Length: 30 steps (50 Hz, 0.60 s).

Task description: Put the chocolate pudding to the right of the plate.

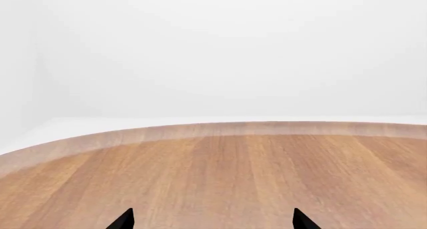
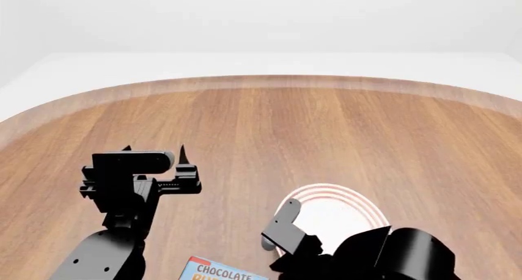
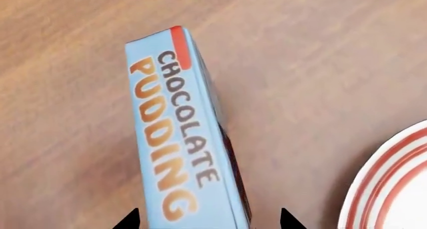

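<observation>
The chocolate pudding [image 3: 180, 139], a carton with a light blue top and a red corner, lies on the wooden table; in the head view only its top edge [image 2: 224, 272] shows at the bottom. The plate [image 2: 334, 213], white with red rings, lies just right of it, and its rim shows in the right wrist view [image 3: 390, 184]. My right gripper [image 3: 208, 221] is open above the carton, a fingertip on each side of its near end, not closed on it. My left gripper [image 2: 155, 150] is open and empty over bare table to the left; its tips show in the left wrist view [image 1: 213, 220].
The round wooden table [image 2: 269, 127] curves away to a pale floor beyond its far edge [image 1: 220, 130]. My right arm [image 2: 392, 255] covers the near part of the plate.
</observation>
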Available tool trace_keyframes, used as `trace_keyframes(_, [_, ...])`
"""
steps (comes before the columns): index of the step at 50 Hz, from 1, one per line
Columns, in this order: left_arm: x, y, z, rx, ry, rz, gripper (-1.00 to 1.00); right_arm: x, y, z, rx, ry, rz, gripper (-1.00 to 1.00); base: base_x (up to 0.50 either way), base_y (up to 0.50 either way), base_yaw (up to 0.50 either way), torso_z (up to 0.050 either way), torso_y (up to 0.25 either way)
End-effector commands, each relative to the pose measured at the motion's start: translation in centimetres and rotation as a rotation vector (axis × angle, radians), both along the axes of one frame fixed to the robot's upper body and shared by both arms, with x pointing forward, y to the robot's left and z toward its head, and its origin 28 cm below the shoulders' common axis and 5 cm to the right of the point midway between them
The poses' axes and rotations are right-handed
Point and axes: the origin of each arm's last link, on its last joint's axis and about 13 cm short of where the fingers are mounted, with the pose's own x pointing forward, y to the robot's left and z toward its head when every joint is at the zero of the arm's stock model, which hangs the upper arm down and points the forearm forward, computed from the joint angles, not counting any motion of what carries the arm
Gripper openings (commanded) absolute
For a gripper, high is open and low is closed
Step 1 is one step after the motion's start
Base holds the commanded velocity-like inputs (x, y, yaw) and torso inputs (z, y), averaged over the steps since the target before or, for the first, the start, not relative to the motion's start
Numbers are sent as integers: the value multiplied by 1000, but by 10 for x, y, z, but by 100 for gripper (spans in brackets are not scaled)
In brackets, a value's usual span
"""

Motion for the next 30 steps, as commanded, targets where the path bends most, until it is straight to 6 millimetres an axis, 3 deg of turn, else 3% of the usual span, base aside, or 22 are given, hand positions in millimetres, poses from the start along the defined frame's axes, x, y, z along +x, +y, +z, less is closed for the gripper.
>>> trace_keyframes(1, [0, -1, 0, -1, 0, -2, 100, 3, 3, -12, -48, 34, 15, 100, 0, 0, 0, 0, 0])
trace_keyframes(17, [-1, -1, -2, -3, 3, -2, 100, 1, 4, -18, -102, 67, 52, 100, 0, 0, 0, 0, 0])
trace_keyframes(18, [-1, -1, -2, -3, 3, -3, 100, 1, 3, -18, -101, 60, 52, -100, 0, 0, 0, 0, 0])
trace_keyframes(30, [-2, -1, -2, -3, 4, -5, 100, -1, 4, -16, -80, 19, 56, -100, 0, 0, 0, 0, 0])
